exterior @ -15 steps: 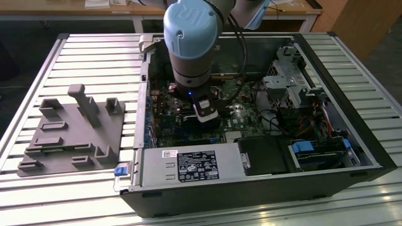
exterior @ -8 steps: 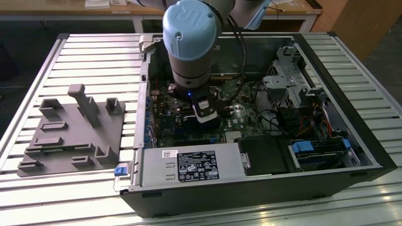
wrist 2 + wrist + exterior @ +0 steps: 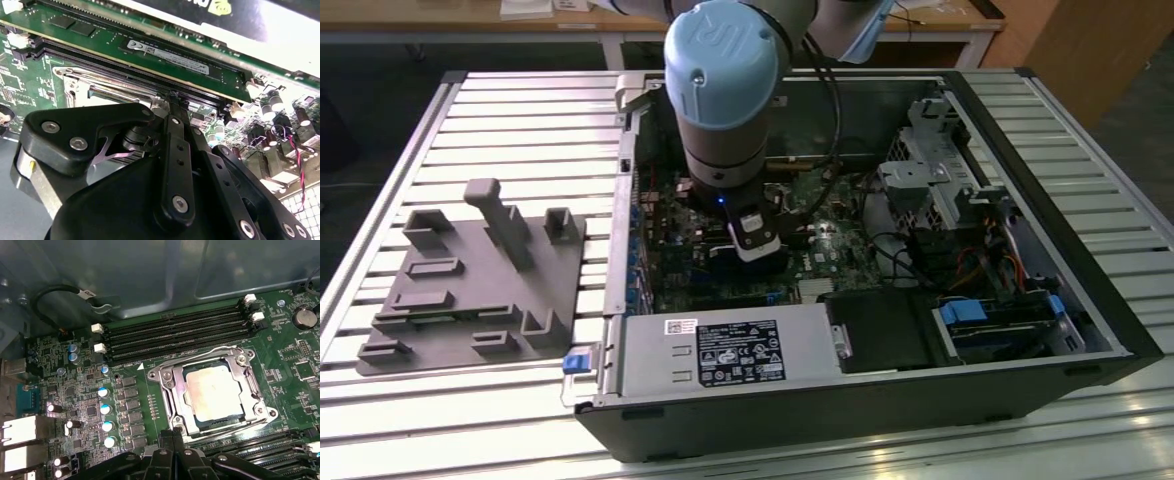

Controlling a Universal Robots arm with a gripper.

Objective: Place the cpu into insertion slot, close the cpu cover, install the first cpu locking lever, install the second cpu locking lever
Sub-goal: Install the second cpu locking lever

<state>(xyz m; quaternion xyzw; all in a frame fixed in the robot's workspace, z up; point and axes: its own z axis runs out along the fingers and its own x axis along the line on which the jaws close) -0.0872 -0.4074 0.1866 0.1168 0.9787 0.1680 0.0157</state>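
Observation:
The cpu, a pale silvery square, lies flat in the insertion slot on the green motherboard. The cpu cover is down around it, the chip showing through its window. Thin wire levers run along two sides of the socket. My gripper is shut, its black fingertips together at the socket's corner, right by a lever's hooked end; whether they touch it I cannot tell. In the second wrist view the gripper stands at the metal frame. In the exterior view the gripper reaches down inside the open computer case.
Long black memory slots run beside the socket, one holding a memory stick. Capacitors and rear ports stand nearby. A power supply and drive cage crowd the case. A grey fixture sits on the exterior view's left.

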